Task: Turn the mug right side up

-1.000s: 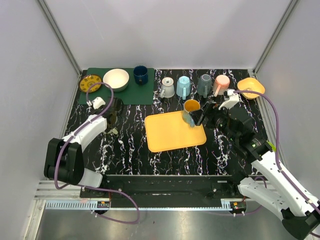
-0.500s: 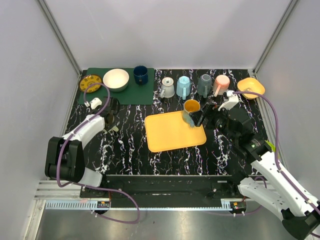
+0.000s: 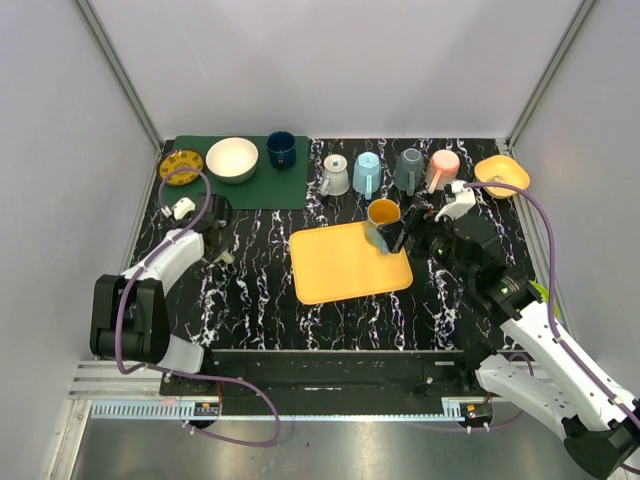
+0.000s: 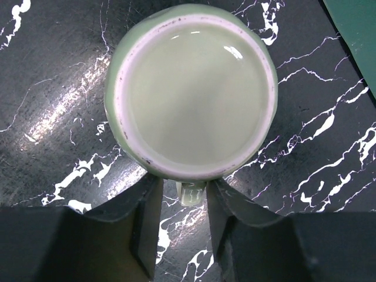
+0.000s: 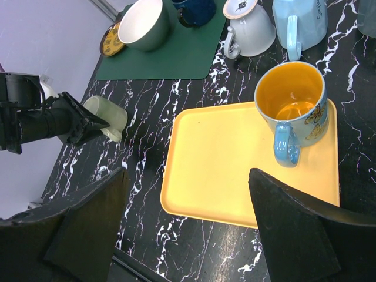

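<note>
The pale green mug [image 4: 194,88] is being presented mouth-down on the black marbled desk [image 4: 53,70], with its flat base and pale foot ring turned up toward the left wrist camera. In the overhead view it is being found at about nine o'clock of the desk, well apart from the yellow tray [image 5: 235,170]. Its handle [image 4: 191,194] is being shown at six o'clock of the base, and it is being pinched there by the left claw [image 4: 183,185], whose jaws are being drawn in on either side of it. The grasp is being judged as nearly made and the turning-over as not yet begun. For this step to be done well, the mug is best being lifted clear of the desk first, so that the rim is not being dragged. The wrist is then being rolled through a half turn before the base is being lowered flat. Because the hold is being taken on a narrow loop, with the body hanging off to one side, a slow roll is being called for, lest the mug be swung or slipped between the jaws. Toward three o'clock, the tray is being occupied by an upright orange-lined mug [image 5: 291,97], near which the right claw [image 5: 187,176] is being held wide open and empty.
</note>
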Robot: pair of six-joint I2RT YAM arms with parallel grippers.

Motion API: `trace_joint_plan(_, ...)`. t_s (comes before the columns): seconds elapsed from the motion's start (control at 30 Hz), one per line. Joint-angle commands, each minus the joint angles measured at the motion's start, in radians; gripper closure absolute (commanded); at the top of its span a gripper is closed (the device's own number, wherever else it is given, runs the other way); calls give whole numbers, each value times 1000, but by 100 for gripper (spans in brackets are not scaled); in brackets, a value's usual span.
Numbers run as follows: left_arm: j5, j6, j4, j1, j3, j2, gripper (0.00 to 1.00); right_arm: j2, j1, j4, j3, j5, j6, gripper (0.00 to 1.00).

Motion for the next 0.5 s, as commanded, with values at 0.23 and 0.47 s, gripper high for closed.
trace_joint_plan(0.23,34,20,59,24,-22,-21,92,3,7,53,0,-21,3,11)
trace_joint_plan(0.47,89,75,99,31,-48,-79,100,-4,7,51,0,-35,3,11)
